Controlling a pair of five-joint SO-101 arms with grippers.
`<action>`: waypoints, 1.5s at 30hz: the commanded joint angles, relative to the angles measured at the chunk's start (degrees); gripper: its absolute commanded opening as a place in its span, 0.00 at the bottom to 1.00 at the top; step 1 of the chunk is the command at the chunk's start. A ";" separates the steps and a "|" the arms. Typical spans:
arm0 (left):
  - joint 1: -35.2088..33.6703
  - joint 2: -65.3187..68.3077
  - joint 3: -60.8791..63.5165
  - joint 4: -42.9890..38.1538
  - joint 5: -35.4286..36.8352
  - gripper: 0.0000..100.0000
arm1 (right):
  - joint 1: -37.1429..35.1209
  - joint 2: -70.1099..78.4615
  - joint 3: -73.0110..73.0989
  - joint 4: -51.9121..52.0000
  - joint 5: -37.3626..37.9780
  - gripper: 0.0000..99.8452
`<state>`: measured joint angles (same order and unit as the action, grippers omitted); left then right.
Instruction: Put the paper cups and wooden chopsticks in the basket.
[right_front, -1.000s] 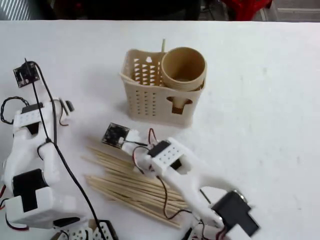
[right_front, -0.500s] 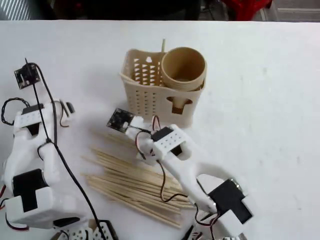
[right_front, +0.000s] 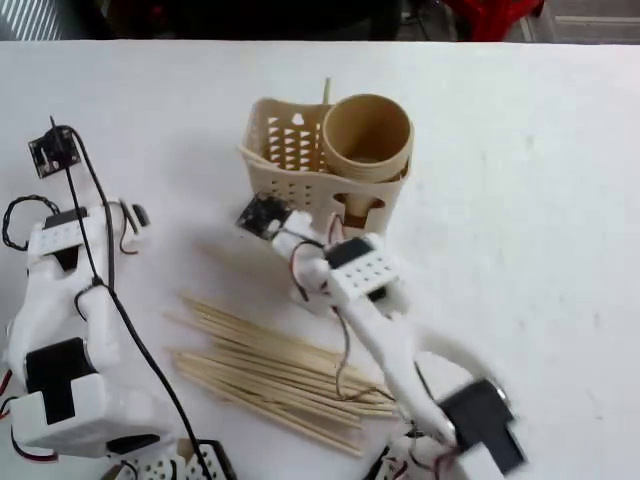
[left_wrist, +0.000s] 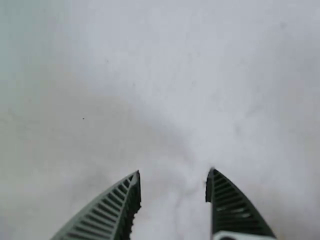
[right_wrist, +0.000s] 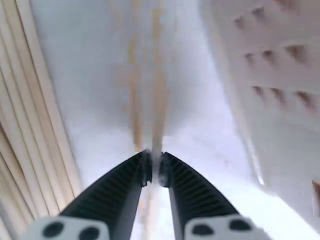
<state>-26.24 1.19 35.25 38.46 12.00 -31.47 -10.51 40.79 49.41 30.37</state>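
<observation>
From above, a beige perforated plastic basket (right_front: 300, 200) stood near the middle of the white surface (right_front: 520, 200). Inside one end of it sat tan paper cups (right_front: 367, 135), seemingly a nested stack. One upright wooden chopstick (right_front: 326, 90) poked up behind them. The cups looked done, but most of the sticks were left. A loose pile of pale wooden chopsticks (right_front: 265, 370) lay flat in front of the basket, nearer the arms. The right arm (right_front: 365, 275) stretched over the pile, its wrist close to the basket's front wall. The left arm (right_front: 60, 320) sat folded at the side, well apart from basket and pile.

From the left wrist, the left tool (left_wrist: 172, 180) was spread wide and held nothing, with bare surface beneath it.

From the right wrist, the right tool (right_wrist: 154, 167) was almost pressed together. It pinched what looked like a couple of thin chopsticks (right_wrist: 157, 90), blurred and running away from its tips. The basket's holed wall stood just beside the tool on one side, and the pile lay on the other. I judged that the pinched sticks had not yet cleared the rim.
</observation>
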 joint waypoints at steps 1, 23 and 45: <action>0.13 -0.31 -0.53 -1.14 1.67 0.22 | 2.33 -11.74 2.46 0.57 -0.44 0.02; 0.22 -0.22 -0.53 -1.23 1.67 0.22 | -4.35 -42.33 -13.80 -24.57 -15.38 0.02; 0.40 -0.22 -0.53 -1.23 1.67 0.22 | 0.75 -16.57 -12.84 -44.70 -15.38 0.04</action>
<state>-26.24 1.19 35.25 38.29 12.00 -31.30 -26.33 29.63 4.40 15.34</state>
